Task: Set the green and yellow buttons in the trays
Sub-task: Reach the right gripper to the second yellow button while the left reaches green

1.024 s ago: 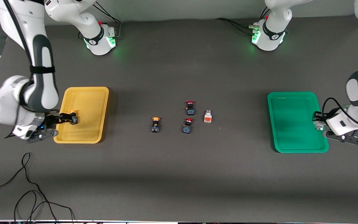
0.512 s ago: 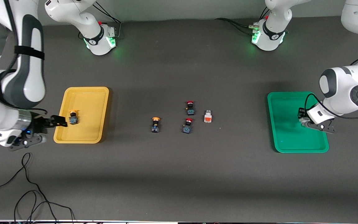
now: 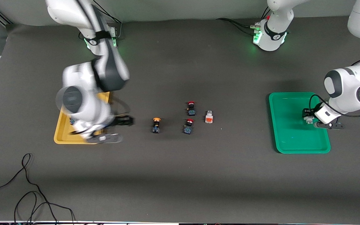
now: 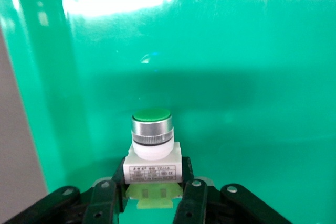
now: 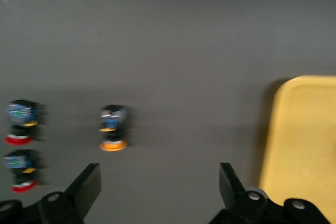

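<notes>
My left gripper point(image 3: 307, 119) is shut on the green-faced white button point(image 4: 151, 148) and holds it low over the green tray point(image 3: 289, 131), whose floor fills the left wrist view point(image 4: 236, 51). My right gripper point(image 3: 129, 120) is open and empty over the bare table, between the yellow tray point(image 3: 60, 132) and a yellow-capped dark button point(image 3: 156, 125). The right wrist view shows that button point(image 5: 113, 127) ahead of the open gripper point(image 5: 160, 182), with the yellow tray point(image 5: 304, 140) at one side. An orange-faced white block point(image 3: 209, 117) lies mid-table. The right arm hides most of the yellow tray's inside.
Two red-capped dark buttons point(image 3: 191, 107) point(image 3: 188, 126) lie between the yellow-capped button and the orange-faced block; they also show in the right wrist view point(image 5: 21, 121) point(image 5: 20, 169). A black cable point(image 3: 27, 187) loops near the front edge at the right arm's end.
The right gripper let go of a yellow-capped button in the yellow tray, drew back, then swung toward the table's middle. The left gripper moved over the green tray with the green-faced button.
</notes>
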